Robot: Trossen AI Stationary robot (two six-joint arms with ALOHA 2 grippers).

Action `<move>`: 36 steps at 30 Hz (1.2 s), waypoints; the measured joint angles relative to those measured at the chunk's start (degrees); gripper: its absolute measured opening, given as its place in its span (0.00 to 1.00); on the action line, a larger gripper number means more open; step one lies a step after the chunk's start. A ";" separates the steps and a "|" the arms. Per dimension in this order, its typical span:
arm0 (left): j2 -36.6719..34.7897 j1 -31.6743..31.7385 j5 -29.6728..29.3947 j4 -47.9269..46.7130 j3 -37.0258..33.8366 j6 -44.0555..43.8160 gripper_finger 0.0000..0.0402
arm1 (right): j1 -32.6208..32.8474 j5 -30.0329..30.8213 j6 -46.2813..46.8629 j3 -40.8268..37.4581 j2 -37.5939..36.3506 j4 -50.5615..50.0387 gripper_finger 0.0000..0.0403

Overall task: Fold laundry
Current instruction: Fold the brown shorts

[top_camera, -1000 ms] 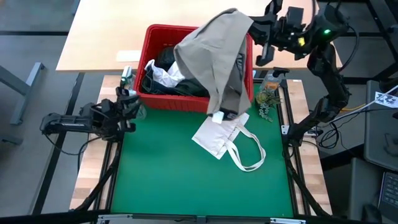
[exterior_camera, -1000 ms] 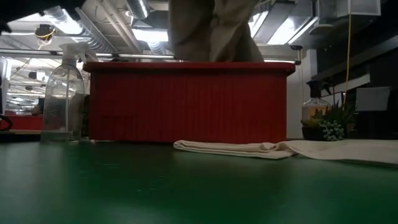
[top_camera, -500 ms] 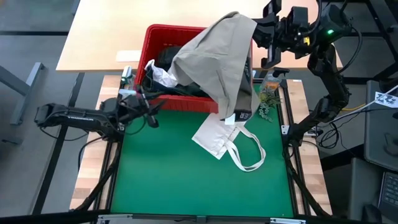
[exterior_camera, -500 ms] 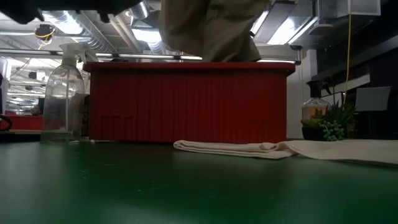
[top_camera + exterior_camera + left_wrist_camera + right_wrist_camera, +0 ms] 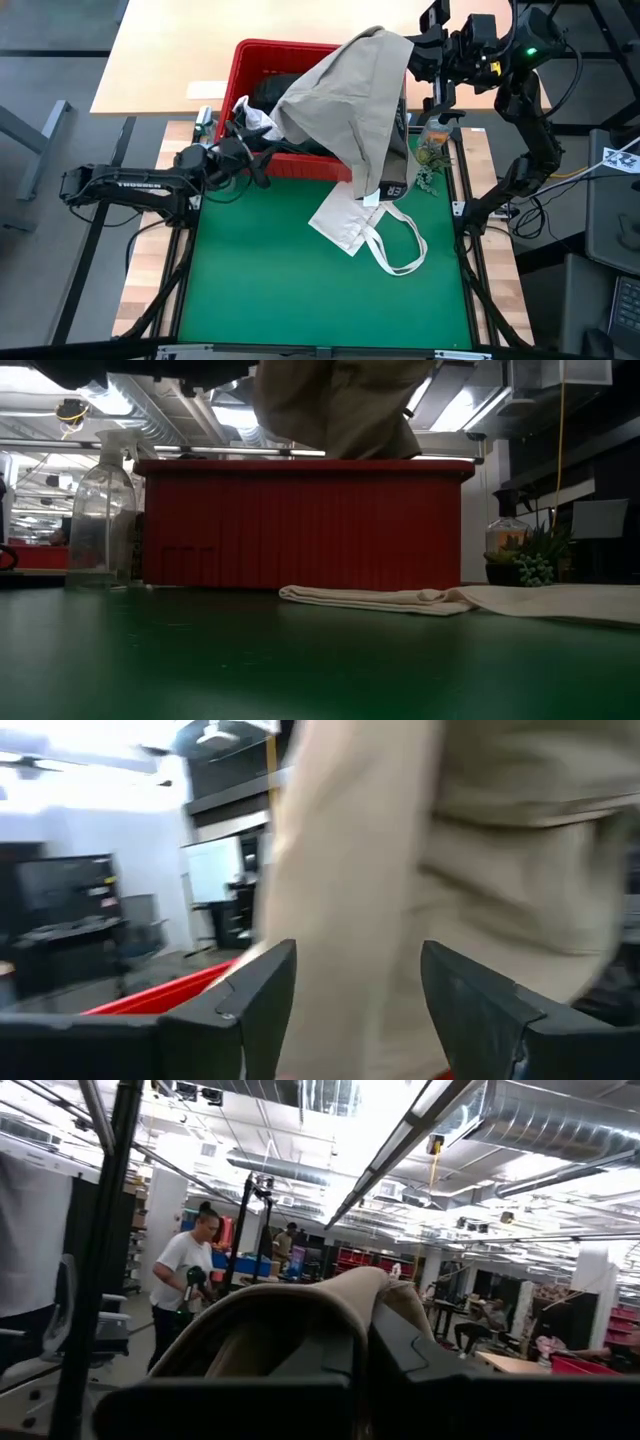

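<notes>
Item one: my right tool (image 5: 412,50), pressed tight on the top edge of the tan top (image 5: 345,100), holds it aloft over the red basket's (image 5: 262,48) right side, its hem hanging clear of the green desk (image 5: 300,290). Item two: my left tool (image 5: 262,168), fingers (image 5: 262,988) spread, sits at the basket's near-left wall, facing the hanging cloth. Item three: cream tote bag (image 5: 365,225) flat on the desk.

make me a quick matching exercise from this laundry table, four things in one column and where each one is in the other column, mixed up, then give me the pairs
Things:
1. tan garment
2. cream tote bag
3. spray bottle
4. small plant

Places:
A. flat on the green mat, in front of the red basket
B. by the basket's right end
C. hanging from the right gripper over the basket
D. by the basket's left end

Pairs: 1-C, 2-A, 3-D, 4-B
</notes>
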 joint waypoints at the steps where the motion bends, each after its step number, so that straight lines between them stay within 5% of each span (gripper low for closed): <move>1: 0.00 0.52 -0.67 -0.03 0.00 0.00 0.54 | 0.00 -0.22 0.51 0.00 0.00 0.00 0.01; 21: 6.30 8.48 11.71 -0.26 0.00 -0.46 0.53 | -0.02 -2.77 1.06 0.00 0.00 -0.08 0.01; 36: 5.43 6.94 11.90 0.02 0.00 -0.59 0.02 | -0.02 -2.79 2.37 0.00 -0.12 -1.45 0.01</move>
